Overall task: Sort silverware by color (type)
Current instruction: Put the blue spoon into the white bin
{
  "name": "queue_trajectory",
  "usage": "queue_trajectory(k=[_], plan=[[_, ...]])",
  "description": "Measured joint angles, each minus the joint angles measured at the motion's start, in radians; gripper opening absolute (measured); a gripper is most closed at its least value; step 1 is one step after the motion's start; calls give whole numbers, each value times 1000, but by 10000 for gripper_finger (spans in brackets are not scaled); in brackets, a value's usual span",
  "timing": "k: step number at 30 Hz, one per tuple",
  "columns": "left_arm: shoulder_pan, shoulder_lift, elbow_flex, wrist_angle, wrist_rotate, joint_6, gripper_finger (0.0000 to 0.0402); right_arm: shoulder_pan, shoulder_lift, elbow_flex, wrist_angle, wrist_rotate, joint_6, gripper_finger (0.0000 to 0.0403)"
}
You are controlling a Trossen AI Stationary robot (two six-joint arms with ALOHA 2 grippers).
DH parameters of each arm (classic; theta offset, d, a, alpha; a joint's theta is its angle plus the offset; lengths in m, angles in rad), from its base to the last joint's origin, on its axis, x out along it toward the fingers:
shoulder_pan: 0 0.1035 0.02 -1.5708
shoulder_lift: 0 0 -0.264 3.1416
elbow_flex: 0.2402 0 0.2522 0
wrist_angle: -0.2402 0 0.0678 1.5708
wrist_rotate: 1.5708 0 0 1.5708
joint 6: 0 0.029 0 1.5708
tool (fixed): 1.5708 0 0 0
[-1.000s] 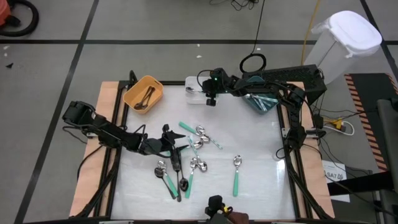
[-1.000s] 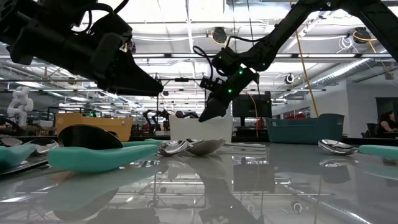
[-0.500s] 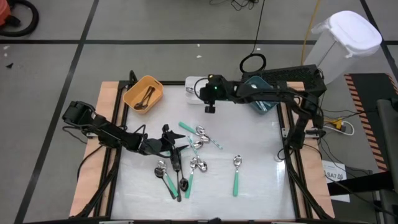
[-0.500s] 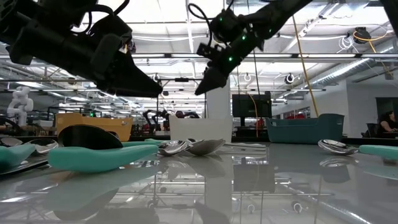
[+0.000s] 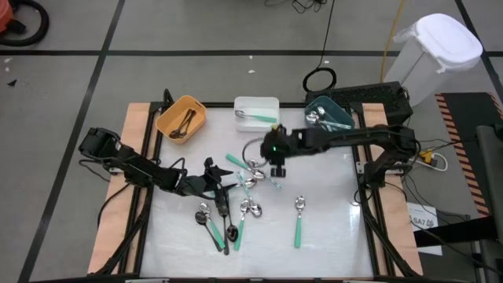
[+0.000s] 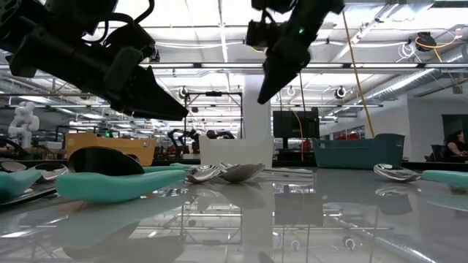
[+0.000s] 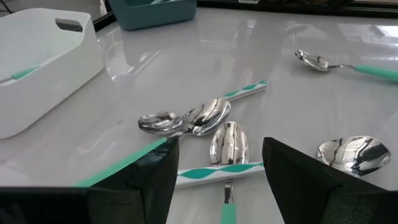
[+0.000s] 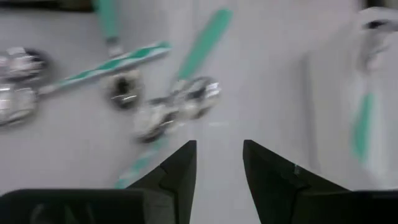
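The silverware (image 5: 250,182) lay scattered near the middle of the white desk (image 5: 330,212): a cluster of spoons with mint-green handles and shiny bowls, a few black-handled spoons (image 5: 228,220) toward the near edge, and a single green-handled spoon (image 5: 299,220) lying apart on the right side. Other pieces were already in the bins along the far edge: dark-handled spoons in the orange bin (image 5: 181,118), one green-handled piece in the white bin (image 5: 257,112), and several pieces in the teal bin (image 5: 328,114).

The right gripper (image 5: 275,167) hung above the desk over the far side of the cluster, between the white bin and the spoons; its jaws stood parted with nothing between them, as the right wrist view showed, with two touching spoon bowls (image 8: 177,109) and a green-and-white striped handle (image 8: 118,62) on the desk beyond them.

The left gripper (image 5: 216,182) was low over the near-left part of the cluster, its jaws spread wide and empty; an upturned spoon bowl (image 7: 228,142) lay just beyond the gap between them.
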Motion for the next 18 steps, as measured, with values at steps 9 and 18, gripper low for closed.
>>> queue_trajectory(k=[9,18], plan=[[0,0,0,0,0,-2,232,186,-6,-129,168,241,61,128],[12,0,0,2,0,3,232,-46,-6,-133,422,175,-223,128]])
